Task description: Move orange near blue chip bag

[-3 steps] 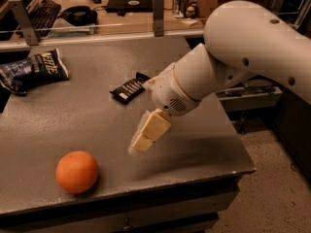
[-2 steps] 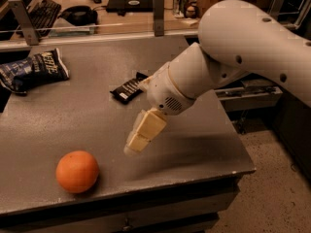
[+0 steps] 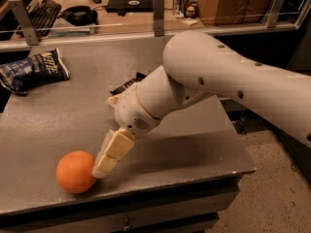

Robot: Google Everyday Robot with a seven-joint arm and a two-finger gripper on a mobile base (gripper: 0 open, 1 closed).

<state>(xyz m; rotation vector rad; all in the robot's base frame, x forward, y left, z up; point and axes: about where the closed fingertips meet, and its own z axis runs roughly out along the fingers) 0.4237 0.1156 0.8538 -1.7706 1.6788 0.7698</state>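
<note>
Leaning in from the right of the orange (image 3: 74,172), the pincer (image 3: 108,158) is down low over the tabletop (image 3: 58,118), and its pale cream tip is right against the orange's right side, touching or as good as touching. Is the pincer spread or pressed together? It is spread wide. It is not wrapped around the orange, just alongside it.

The orange itself sits on the tabletop, round and bright, and nothing lifts it. Up and to the right of the orange runs the big white arm (image 3: 218,76), thick and curved, sloping down toward the fruit.

Now the blue chip bag (image 3: 33,71): it lies flat and crumpled far behind the orange and a bit to its left, white lettering facing up. The two are well apart, with a long stretch of grey tabletop between them.

Behind the orange and to its right, a small black wrapper (image 3: 125,85) peeks out from under the arm, partly hidden by it.

Farther back beyond the orange, past a glass rail (image 3: 158,13), there is a desk with a keyboard (image 3: 43,9) and a dark laptop (image 3: 129,3).
</note>
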